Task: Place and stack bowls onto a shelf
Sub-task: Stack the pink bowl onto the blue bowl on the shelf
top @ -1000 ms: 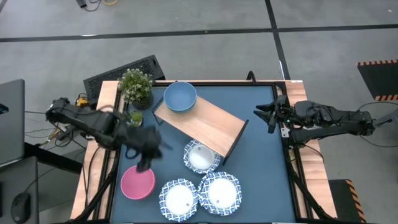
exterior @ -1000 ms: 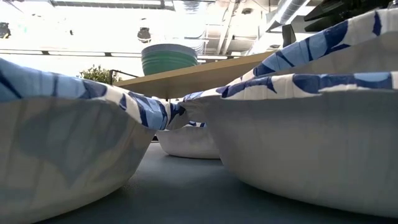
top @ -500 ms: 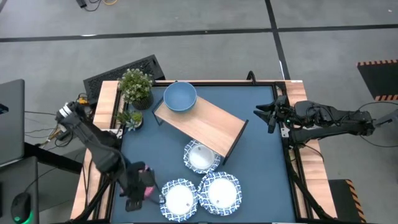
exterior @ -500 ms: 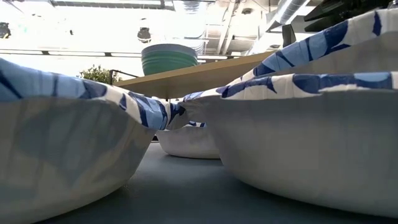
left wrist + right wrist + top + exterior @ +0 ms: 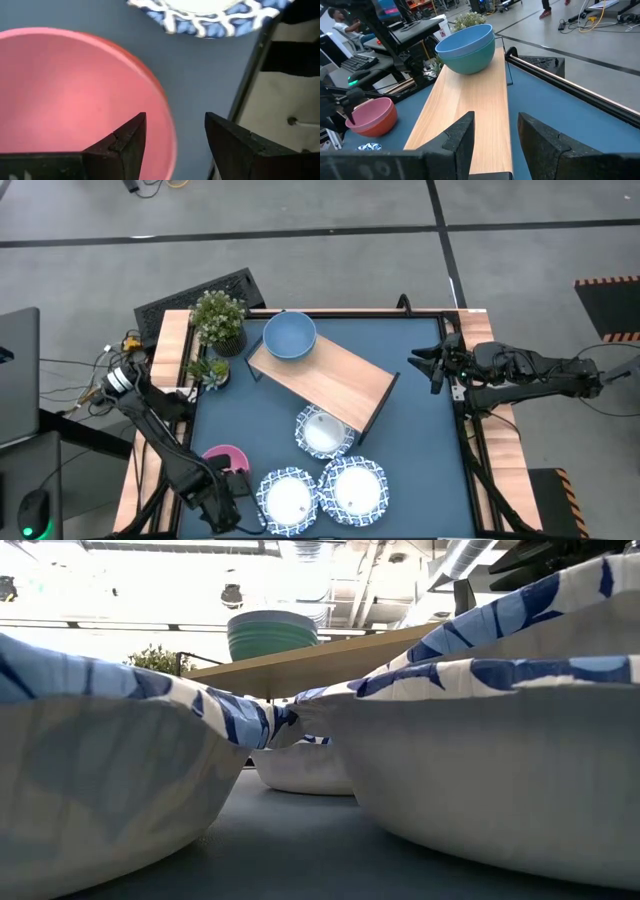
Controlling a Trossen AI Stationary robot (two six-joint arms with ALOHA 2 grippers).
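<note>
The pink bowl (image 5: 224,454) (image 5: 65,100) sits on the blue tabletop near its left near corner. My left gripper (image 5: 232,485) (image 5: 175,130) is open and low at the bowl's near rim, with one finger over the inside and the other outside; I cannot tell whether they touch. The green bowl (image 5: 290,336) (image 5: 466,48), its inside looking blue, stands on the far-left end of the light-wood shelf (image 5: 330,378). Three white bowls with blue rims (image 5: 323,430) (image 5: 288,498) (image 5: 352,488) rest on the table near the shelf. My right gripper (image 5: 430,366) (image 5: 495,135) waits open at the table's right edge.
Two small potted plants (image 5: 218,318) (image 5: 212,370) stand at the far-left corner, close to the shelf's end. A black box-like thing stands on the floor beyond them. The table's black frame rail (image 5: 250,75) runs just beside my left gripper. People move in the room behind.
My left arm has swung from over the far side of the pink bowl toward the table's near edge and come down low. Its gripper now sits at the bowl's near rim. The bowls and the right arm have stayed put.
</note>
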